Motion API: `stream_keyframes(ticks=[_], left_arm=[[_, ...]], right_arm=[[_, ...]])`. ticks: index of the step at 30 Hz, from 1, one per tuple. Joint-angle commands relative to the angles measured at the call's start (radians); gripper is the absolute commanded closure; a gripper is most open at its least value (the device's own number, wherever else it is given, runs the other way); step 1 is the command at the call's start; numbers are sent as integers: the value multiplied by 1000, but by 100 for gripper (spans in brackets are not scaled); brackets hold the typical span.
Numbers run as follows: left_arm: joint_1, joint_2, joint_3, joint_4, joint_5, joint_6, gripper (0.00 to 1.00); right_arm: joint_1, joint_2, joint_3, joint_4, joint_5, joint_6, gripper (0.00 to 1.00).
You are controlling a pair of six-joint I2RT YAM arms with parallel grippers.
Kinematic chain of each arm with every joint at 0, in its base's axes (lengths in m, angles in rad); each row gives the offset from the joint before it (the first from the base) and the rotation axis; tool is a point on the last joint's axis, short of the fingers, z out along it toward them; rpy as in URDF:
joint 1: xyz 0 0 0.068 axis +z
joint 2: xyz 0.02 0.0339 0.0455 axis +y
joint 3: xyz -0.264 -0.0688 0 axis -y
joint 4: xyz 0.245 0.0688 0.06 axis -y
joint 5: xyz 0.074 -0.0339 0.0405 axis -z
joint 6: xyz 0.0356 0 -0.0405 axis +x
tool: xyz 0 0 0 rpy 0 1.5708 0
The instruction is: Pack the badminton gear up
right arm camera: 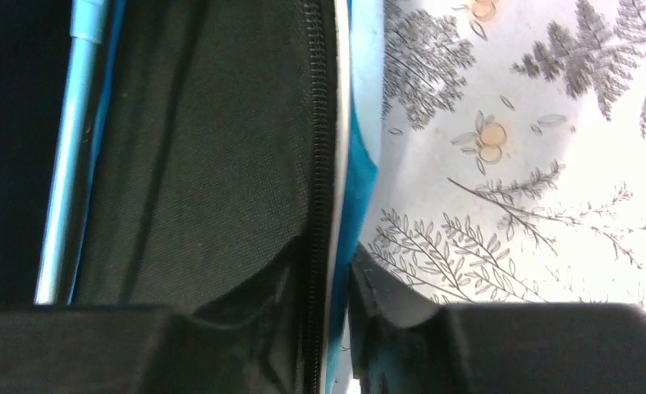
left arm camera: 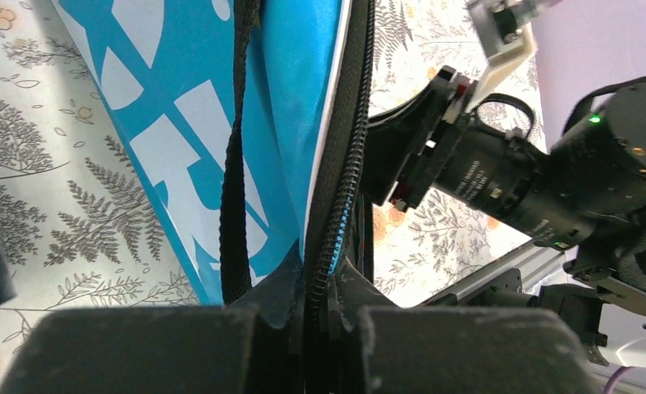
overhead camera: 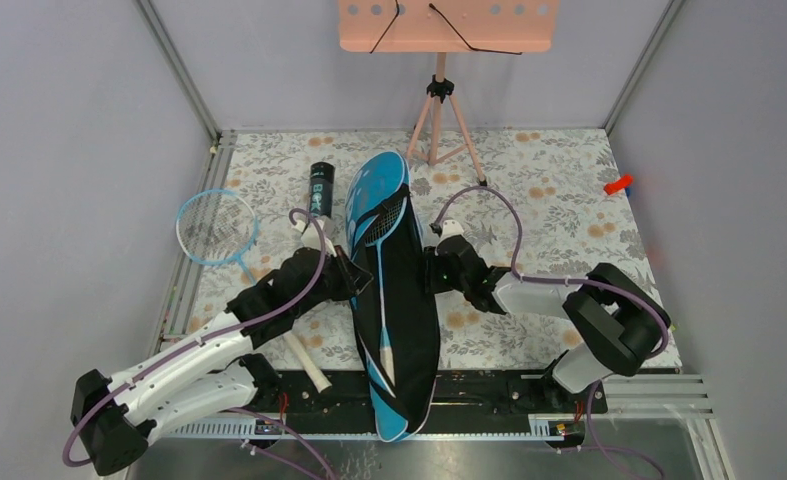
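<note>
We list, on the floral-clothed table (overhead camera: 559, 220), one blue bag (overhead camera: 409, 300), open down the middle, its near end past the table's edge. One racket (overhead camera: 387, 222) lies inside it, head toward the far end, shaft faint against the black lining. A second racket (overhead camera: 216, 227) lies at left, its handle partly hidden under the left arm. Left gripper (left arm camera: 319, 308): clamped on the bag's left zip edge. Right gripper (right arm camera: 340, 308): jaws straddle the right zip edge; whether they grip it we cannot tell. One black tube (overhead camera: 320, 187) rests beside the bag's far tip.
</note>
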Motion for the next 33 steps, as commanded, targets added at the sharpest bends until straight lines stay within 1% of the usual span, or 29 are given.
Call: stream_keyframes(ticks=[1, 3, 4, 7, 10, 12, 14, 15, 18, 20, 21, 22, 23, 24, 25, 26, 27, 29, 32, 33], left_arm=[[3, -53, 1, 94, -48, -19, 100], [3, -57, 3, 72, -69, -10, 100], [3, -58, 5, 60, -78, -4, 100], [3, -47, 17, 31, -92, 16, 100], [3, -26, 14, 46, -72, 52, 100], [3, 6, 16, 55, -61, 81, 95], [3, 41, 20, 80, -36, 107, 93], [3, 60, 26, 92, -14, 115, 92], [3, 112, 35, 164, 88, 137, 86], [1, 142, 32, 217, 134, 139, 78], [0, 156, 31, 234, 137, 139, 71], [0, 167, 33, 246, 164, 142, 62], [0, 175, 37, 251, 174, 147, 52], [0, 179, 41, 251, 174, 151, 39], [0, 177, 45, 246, 169, 153, 21], [0, 171, 47, 236, 155, 153, 7], [0, 160, 49, 218, 134, 149, 2], [0, 130, 59, 132, 43, 134, 1], [9, 67, 87, -88, -194, 60, 1], [22, 54, 95, -169, -304, 15, 1]], right_arm=[[-5, -74, 33, 85, -23, 9, 82], [-4, -154, 38, 10, 14, -34, 97], [-4, -202, 43, -40, 35, -53, 100], [-5, -337, 72, -205, 59, -114, 100], [-4, -455, 113, -404, 49, -157, 100], [-4, -512, 149, -519, 39, -171, 100], [-4, -553, 188, -611, 31, -171, 100], [-5, -575, 197, -650, 28, -180, 100], [-5, -656, 196, -718, 85, -185, 100], [-4, -690, 192, -759, 124, -187, 100], [-5, -698, 196, -779, 139, -182, 100], [-4, -701, 201, -798, 145, -183, 100], [-4, -702, 203, -807, 151, -184, 100], [-5, -699, 203, -809, 157, -188, 100], [-5, -696, 199, -808, 163, -190, 100], [-4, -689, 193, -802, 180, -187, 100], [-4, -683, 184, -793, 194, -186, 100], [-5, -669, 170, -768, 215, -188, 100], [-5, -655, 153, -736, 237, -182, 100], [-4, -654, 148, -724, 238, -184, 100]])
